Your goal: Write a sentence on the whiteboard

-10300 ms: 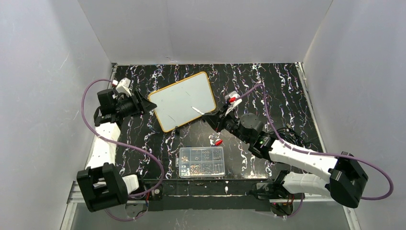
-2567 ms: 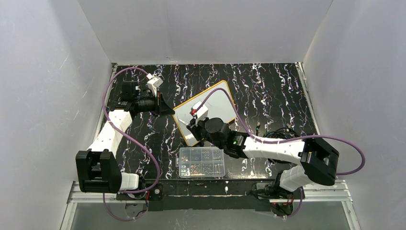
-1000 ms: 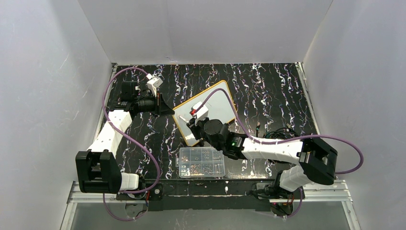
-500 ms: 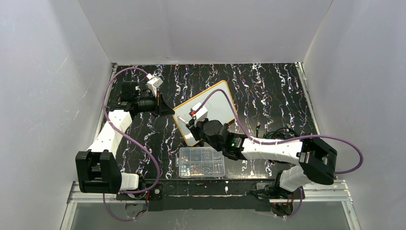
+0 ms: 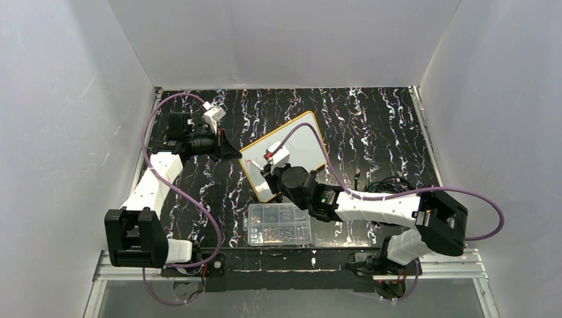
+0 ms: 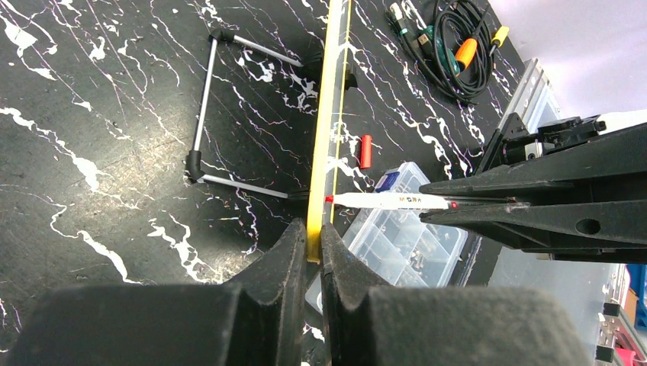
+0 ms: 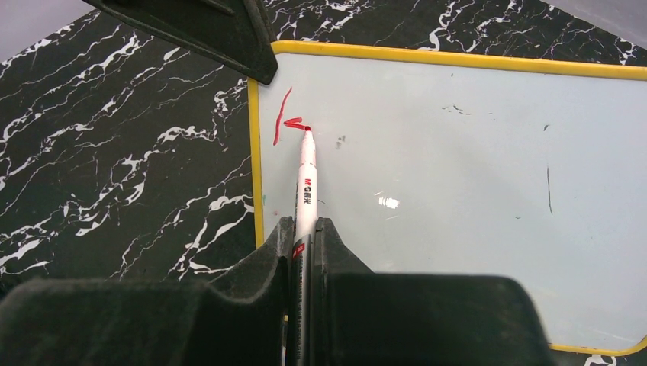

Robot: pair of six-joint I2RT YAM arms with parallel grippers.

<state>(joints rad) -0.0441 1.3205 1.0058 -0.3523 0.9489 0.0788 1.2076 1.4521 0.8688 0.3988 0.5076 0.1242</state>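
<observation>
Two grippers meet at the whiteboard (image 5: 298, 149), which stands near the middle of the black marbled table (image 5: 384, 119), turned at an angle. On the left, our left gripper (image 6: 313, 238) is clamped tight on the board's yellow rim near its left corner, one finger on each face. Just right of that corner we see two short red strokes (image 7: 288, 123), a slanted line and a small hooked mark, close beside the rim. The marker (image 7: 305, 179) has its red tip touching the hooked mark. Further right, our right gripper (image 7: 304, 229) is closed narrowly around the marker's barrel. Nearer our bases, the clear compartment box (image 5: 279, 223) lies just in front of the board, with a small red cylinder (image 6: 365, 151) near it.
</observation>
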